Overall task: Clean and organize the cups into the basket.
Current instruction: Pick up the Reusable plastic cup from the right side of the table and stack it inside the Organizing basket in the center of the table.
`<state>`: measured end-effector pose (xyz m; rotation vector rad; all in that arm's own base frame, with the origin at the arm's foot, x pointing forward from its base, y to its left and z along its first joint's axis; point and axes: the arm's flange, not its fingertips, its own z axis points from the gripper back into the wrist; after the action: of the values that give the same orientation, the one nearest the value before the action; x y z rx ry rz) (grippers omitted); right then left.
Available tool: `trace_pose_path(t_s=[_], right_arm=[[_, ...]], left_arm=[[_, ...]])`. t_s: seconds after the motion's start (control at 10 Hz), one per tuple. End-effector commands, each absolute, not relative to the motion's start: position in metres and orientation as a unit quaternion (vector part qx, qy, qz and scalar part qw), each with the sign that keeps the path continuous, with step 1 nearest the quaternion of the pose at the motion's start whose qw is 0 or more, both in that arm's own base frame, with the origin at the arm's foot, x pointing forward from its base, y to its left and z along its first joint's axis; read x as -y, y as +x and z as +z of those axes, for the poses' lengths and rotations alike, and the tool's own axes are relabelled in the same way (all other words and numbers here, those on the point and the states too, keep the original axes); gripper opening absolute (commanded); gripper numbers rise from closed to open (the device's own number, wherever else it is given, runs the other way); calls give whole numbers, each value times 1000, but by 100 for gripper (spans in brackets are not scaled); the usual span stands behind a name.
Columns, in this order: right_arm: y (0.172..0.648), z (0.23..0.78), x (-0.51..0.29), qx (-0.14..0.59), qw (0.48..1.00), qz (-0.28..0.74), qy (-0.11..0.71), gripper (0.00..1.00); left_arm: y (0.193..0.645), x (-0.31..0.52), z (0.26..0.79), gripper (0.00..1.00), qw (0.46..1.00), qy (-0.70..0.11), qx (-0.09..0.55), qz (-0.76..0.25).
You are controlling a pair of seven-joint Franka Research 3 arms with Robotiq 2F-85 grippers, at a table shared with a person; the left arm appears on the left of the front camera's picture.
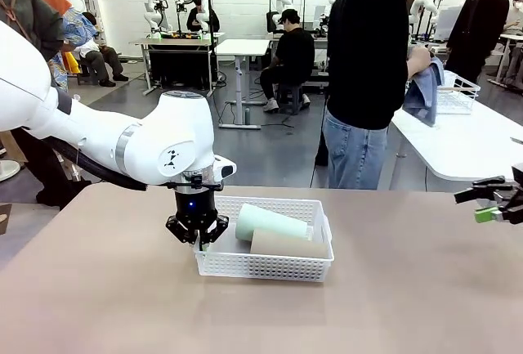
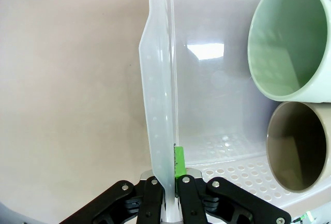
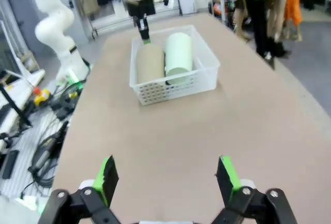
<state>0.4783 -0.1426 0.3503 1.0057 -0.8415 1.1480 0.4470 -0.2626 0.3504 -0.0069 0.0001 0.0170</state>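
Two green-padded fingers (image 2: pixel 179 163) of the left gripper (image 1: pixel 198 244) are pressed together on the end wall of the shallow white perforated plastic basket (image 1: pixel 270 266), one finger inside the wall and one outside. The gripper points straight down from its white arm, at the basket's left end. Just past the pinched wall, a pale mint-green matte tumbler (image 1: pixel 270 223) and a tan-brown matte tumbler (image 1: pixel 286 245) lie on their sides in the basket, side by side and touching, open mouths facing the gripped end. The basket sits on the beige tabletop (image 1: pixel 122 305), near its middle. Well apart, over the table's right edge, the right gripper (image 1: pixel 484 203) hangs with its fingers spread wide, holding nothing. Beyond the far edge, a person (image 1: pixel 368 60) stands holding a blue cloth (image 1: pixel 425 88).
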Motion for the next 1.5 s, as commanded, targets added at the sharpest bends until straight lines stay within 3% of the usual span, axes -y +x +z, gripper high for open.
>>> trace_pose_path(t_s=[0.0, 0.3, 0.4, 1.4], right_arm=[[487, 346, 169, 438, 601, 493, 452, 100], [469, 351, 184, 513, 588, 485, 395, 100], [479, 341, 188, 463, 606, 485, 429, 100], [479, 341, 188, 463, 606, 485, 429, 100]], left_arm=[[446, 262, 351, 0, 1000, -4, 0, 10], [446, 262, 351, 0, 1000, -4, 0, 10], [446, 262, 351, 0, 1000, -4, 0, 10], [446, 262, 351, 0, 1000, -4, 0, 10]])
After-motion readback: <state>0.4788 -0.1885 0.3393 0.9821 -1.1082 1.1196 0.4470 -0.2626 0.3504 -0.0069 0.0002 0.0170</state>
